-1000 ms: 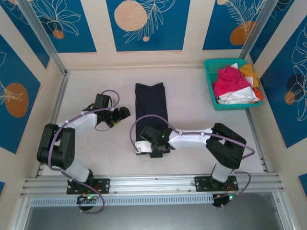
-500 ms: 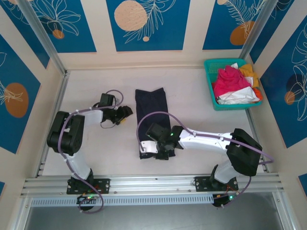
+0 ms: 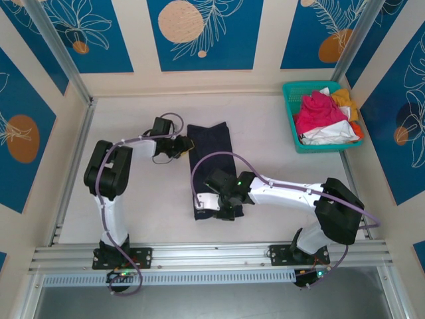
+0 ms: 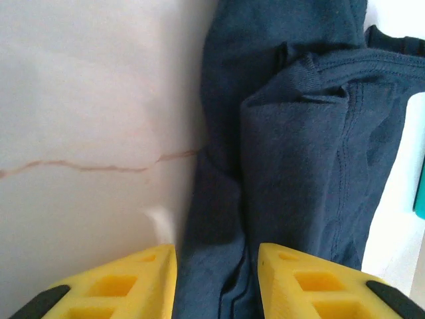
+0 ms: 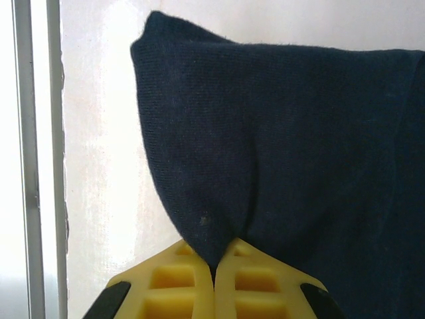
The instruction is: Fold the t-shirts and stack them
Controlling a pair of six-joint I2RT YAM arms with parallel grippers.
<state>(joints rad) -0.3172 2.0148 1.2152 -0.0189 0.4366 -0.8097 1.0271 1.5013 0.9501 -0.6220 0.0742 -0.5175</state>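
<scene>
The right jaws pinch tight a corner of the navy shirt [image 3: 211,139], likely to lift it for folding; the left jaws stand part open, its edge between them, unclamped, the rest ahead.

Navy t-shirt [image 3: 210,143] in flat long strip; bright t-shirts [image 3: 321,117] heaped crumpled

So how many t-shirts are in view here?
5: navy t-shirt on the table; pink t-shirt, white t-shirt, mustard-yellow t-shirt and orange-red t-shirt heaped in the teal basket. More may be hidden beneath them.
</scene>
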